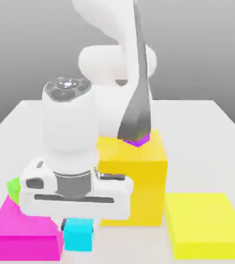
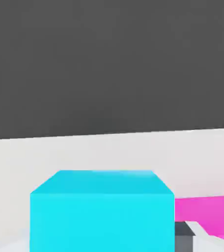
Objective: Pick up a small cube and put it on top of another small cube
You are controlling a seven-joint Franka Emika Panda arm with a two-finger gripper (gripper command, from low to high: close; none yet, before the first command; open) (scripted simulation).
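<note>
The small cyan cube [image 1: 79,236] sits right under my hand, at the front of the white table in the exterior view. My gripper [image 1: 78,227] comes straight down over it and is shut on it, one finger on each side. In the hand view the cyan cube [image 2: 102,211] stands close up, with a dark fingertip [image 2: 183,236] against its side. The small lime-green cube [image 1: 13,187] peeks out behind the hand at the exterior view's left, on top of the big magenta block, and is mostly hidden.
A big magenta block [image 1: 21,234] lies just left of the cyan cube. A tall yellow block [image 1: 135,180] stands just right of it, with a small purple cube [image 1: 140,139] on top. A flat yellow block [image 1: 204,224] lies at the front right.
</note>
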